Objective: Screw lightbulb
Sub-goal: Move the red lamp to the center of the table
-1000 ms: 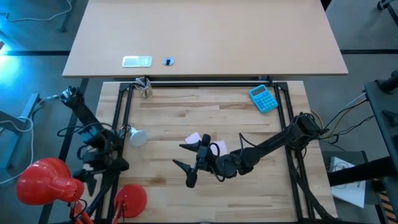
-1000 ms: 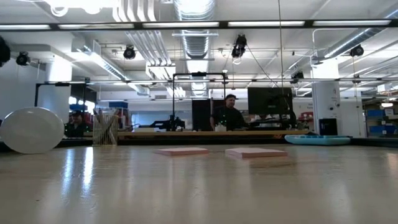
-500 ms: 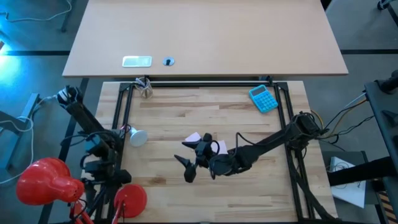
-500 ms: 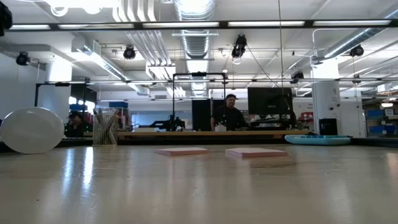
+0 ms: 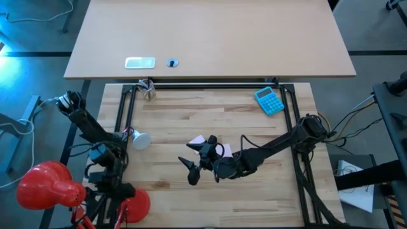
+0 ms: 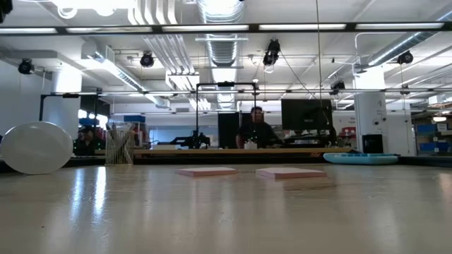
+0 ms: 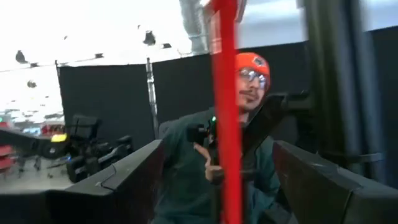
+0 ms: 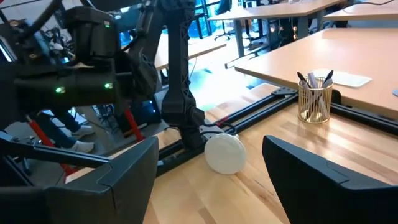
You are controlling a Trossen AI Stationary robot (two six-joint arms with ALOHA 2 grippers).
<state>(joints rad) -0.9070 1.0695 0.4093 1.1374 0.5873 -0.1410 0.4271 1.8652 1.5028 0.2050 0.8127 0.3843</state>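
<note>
The left gripper [image 5: 121, 191] hangs off the bench's left edge near the front corner, above the round red lamp base [image 5: 134, 203]. In its wrist view the two fingers stand spread with a red lamp stem [image 7: 227, 112] between them, not touching either, and a person in an orange cap [image 7: 252, 62] beyond. The red lamp shade [image 5: 41, 186] is held up in the air on its stem just left of that arm.

The right gripper [image 5: 197, 162] is held well above the middle of the bench, its fingers spread wide and pinching nothing. It points toward the left edge. Pink sticky notes [image 5: 198, 140] lie just behind it, partly under the arm.

The lightbulb [image 5: 140, 140] rests on its side on the bench near the left edge, about midway back, its narrow base pointing at the frame rail. It is well apart from the right gripper and free of both.

Farther back, a wire pen cup [image 5: 149, 92] stands at the back left corner and a blue calculator [image 5: 269, 100] lies near the back right corner.
</note>
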